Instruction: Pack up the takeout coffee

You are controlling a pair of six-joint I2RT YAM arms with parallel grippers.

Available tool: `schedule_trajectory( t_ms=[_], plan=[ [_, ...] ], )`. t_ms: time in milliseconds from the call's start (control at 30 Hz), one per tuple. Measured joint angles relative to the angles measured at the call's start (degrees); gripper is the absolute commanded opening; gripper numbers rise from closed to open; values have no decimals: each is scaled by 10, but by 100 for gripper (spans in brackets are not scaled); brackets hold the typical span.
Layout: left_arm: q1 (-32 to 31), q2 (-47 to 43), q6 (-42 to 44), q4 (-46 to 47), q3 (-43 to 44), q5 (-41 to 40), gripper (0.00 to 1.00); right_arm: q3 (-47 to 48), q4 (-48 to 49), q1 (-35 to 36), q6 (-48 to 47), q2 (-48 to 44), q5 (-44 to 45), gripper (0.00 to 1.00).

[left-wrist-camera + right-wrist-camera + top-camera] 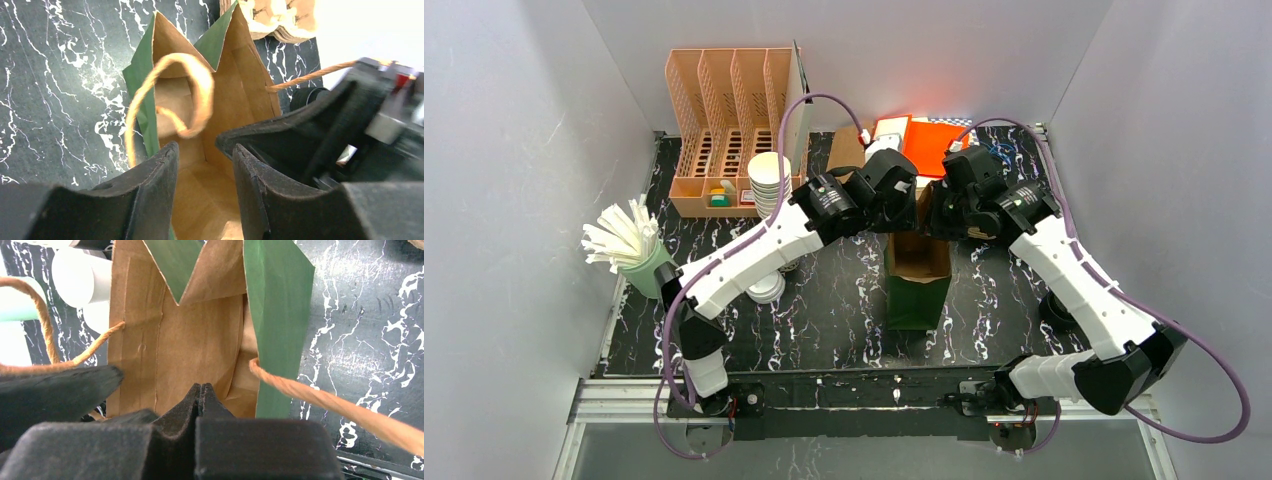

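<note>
A short stack of white lids stands on the black, white-veined tabletop [844,320]. It is half hidden under the left forearm, well behind the left gripper [202,156] on the way back to that arm's base, and farther again from the right gripper [200,388]. Directly below both grippers is an upright paper bag [915,300], matte green outside and creased brown kraft inside, its gusset folded to a sharp V. The left gripper's blunt black foam-faced fingers [162,172] hover over the bag's mouth, parted by a moderate gap with nothing between them. A loop of fuzzy tan twine handle [200,85] curls just ahead of them. The right gripper's fingers are pressed flat together at the bag's rim. Whether they pinch the paper cannot be told.
</note>
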Motion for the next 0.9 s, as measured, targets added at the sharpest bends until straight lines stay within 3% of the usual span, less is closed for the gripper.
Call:
schedule_trajectory(
  t_ms=[433, 733, 833, 900],
  plan=[
    [0, -14, 19, -19, -1, -32, 48, -24, 17, 1, -3, 10, 0, 1],
    [0, 28, 31, -71, 30, -42, 56, -38, 16, 3, -4, 10, 12, 1],
    [0, 33, 33, -74, 30, -42, 46, -42, 10, 12, -3, 12, 38, 1],
    [0, 34, 33, -78, 30, -42, 28, -42, 7, 23, -2, 14, 59, 1]
  ],
)
